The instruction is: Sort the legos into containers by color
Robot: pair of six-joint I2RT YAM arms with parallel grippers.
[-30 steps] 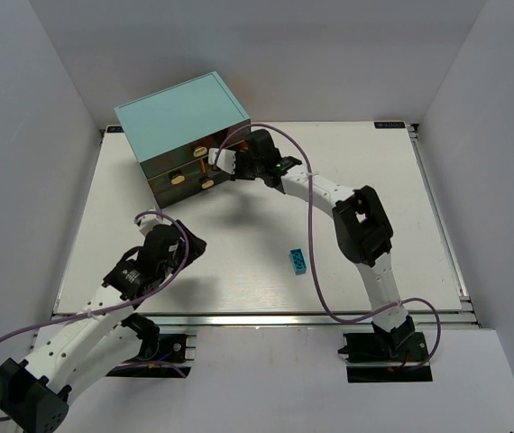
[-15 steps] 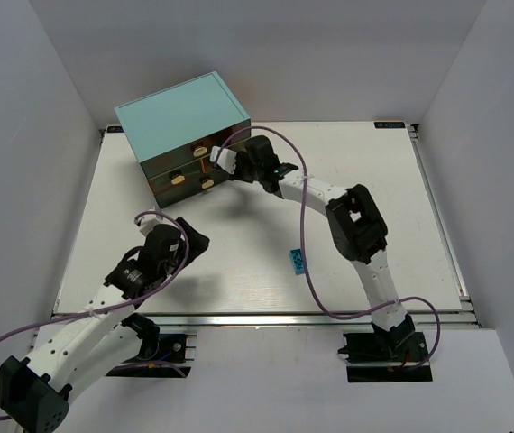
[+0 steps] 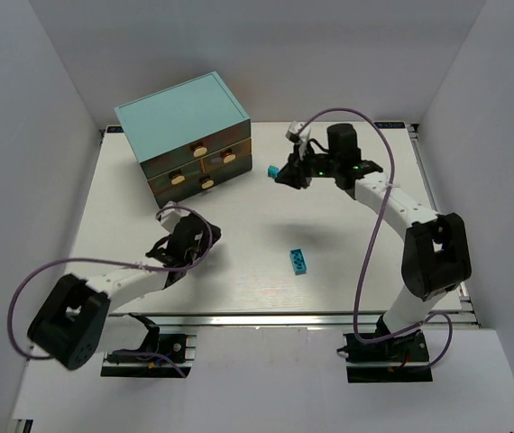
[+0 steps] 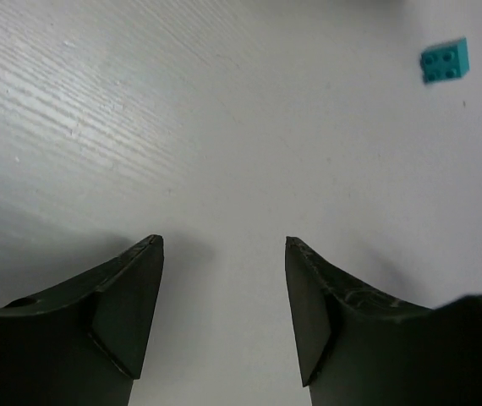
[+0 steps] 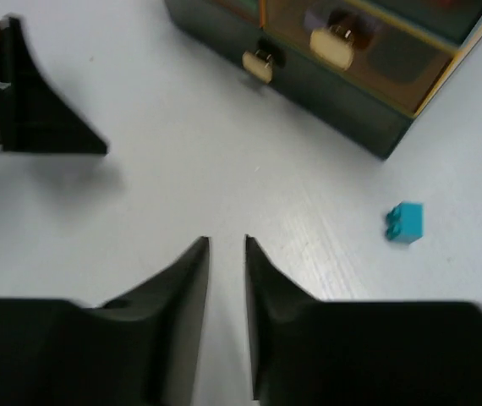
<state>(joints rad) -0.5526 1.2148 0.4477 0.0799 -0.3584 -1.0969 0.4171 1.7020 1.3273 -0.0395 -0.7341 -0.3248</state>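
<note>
Cyan lego (image 5: 406, 222) just beside the right hand (image 5: 227, 245), itself narrowly open and empty

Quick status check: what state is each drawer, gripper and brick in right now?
drawers: all four shut
left gripper: open, empty
right gripper: slightly open, empty
far cyan brick: loose on table, beside cabinet
near cyan brick: loose, mid-table

No legible text is being shown. A small dark label (image 3: 390, 124) on the tabletop's (image 3: 347, 262) edge, upper right of the overhead view, is being rendered unreadably small.
</note>
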